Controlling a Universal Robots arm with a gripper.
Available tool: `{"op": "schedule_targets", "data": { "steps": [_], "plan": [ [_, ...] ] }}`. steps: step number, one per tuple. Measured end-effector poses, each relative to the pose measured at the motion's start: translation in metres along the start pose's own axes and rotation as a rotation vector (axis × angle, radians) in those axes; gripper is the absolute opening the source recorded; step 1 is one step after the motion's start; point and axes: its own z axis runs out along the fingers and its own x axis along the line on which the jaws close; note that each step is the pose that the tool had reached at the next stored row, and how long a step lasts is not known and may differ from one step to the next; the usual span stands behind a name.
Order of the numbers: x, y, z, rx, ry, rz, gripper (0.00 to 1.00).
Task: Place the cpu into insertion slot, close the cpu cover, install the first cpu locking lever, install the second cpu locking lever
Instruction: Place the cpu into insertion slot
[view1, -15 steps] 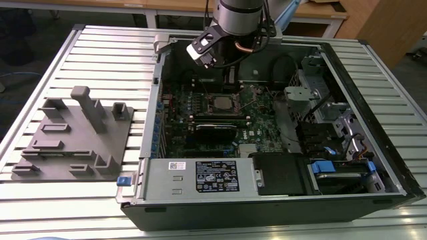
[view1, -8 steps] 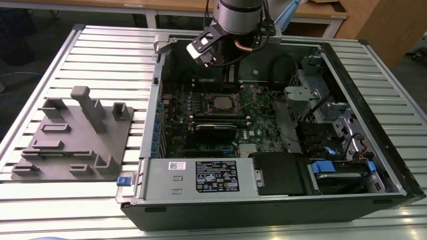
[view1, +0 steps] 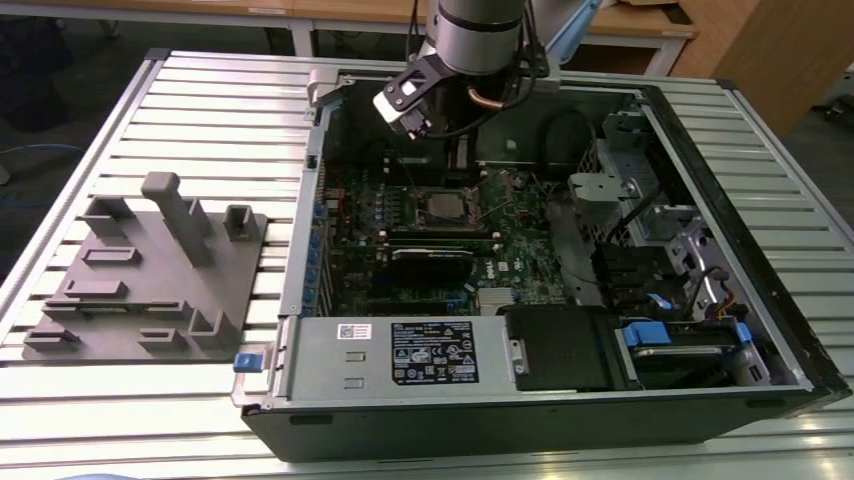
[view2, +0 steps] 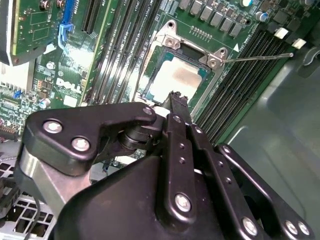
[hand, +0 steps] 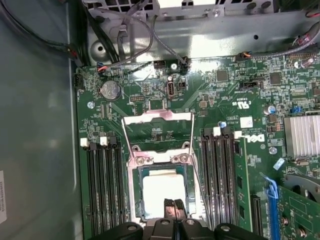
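The cpu (hand: 161, 189) lies flat in the insertion slot (hand: 134, 192), its silver-grey top (view2: 176, 79) facing up. The cpu cover (hand: 157, 116) is swung open and lies back beyond the slot, with green board showing through its cut-out. Thin wire locking levers (hand: 127, 140) stand released beside the cover, and one lever (view2: 260, 56) sticks out sideways. My gripper (hand: 174, 204) hovers just over the cpu's near edge with its black fingertips (view2: 178, 100) together and nothing between them. In the exterior view the gripper (view1: 453, 177) hangs over the far part of the open case, above the slot (view1: 447, 207).
Memory slots (hand: 102, 185) flank the socket on both sides. A finned heatsink (hand: 302, 135) and a blue card latch (hand: 272, 192) lie nearby. A black expansion card (view1: 430, 255) and power supply (view1: 400, 355) sit nearer. A grey fixture block (view1: 147, 285) rests at the exterior view's left.
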Motion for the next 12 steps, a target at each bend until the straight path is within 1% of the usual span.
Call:
{"op": "schedule_targets", "data": {
  "steps": [2,6,9,12],
  "plan": [
    [0.0000,0.0000,0.0015,0.0001,-0.0001,0.000,0.10],
    [0.0000,-0.0001,0.0015,0.0001,-0.0004,0.000,0.10],
    [0.0000,-0.0001,0.0045,0.0000,-0.0002,0.000,0.10],
    [-0.0001,-0.0001,0.0045,0.0002,-0.0005,0.000,0.10]
  ]
}}
